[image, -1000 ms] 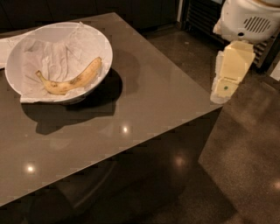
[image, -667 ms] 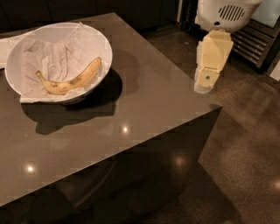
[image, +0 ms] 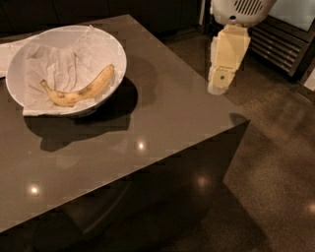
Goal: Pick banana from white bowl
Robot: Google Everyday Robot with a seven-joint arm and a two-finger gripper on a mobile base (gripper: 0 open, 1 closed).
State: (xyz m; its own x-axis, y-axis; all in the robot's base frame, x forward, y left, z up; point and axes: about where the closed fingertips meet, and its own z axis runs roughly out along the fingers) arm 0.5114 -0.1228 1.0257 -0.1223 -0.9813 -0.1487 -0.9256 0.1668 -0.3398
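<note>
1. The banana (image: 81, 88), curved, yellow and brown-speckled, lay on crumpled paper (image: 59, 64) inside the white bowl (image: 119, 59), its stem toward 9 o'clock.
2. The bowl sat on the table (image: 162, 128) at 10 o'clock.
3. The gripper (image: 218, 87) hung at 1 o'clock by the table's edge, and whether it was open or closed could not be told.

A dark brown table (image: 167, 123) with a glossy top fills most of the view, its near corner jutting to the right. Two small ceiling-light glints (image: 141, 145) shine on the top, and a fainter one on its dark side panel. The floor (image: 280, 167) is polished, speckled brown (it too catches a soft reflection at the far right). Behind the table stand dark cabinets (image: 162, 15). At upper right is a slatted metal grille (image: 283, 47). The gripper (image: 218, 87) hangs over the table's right edge.
</note>
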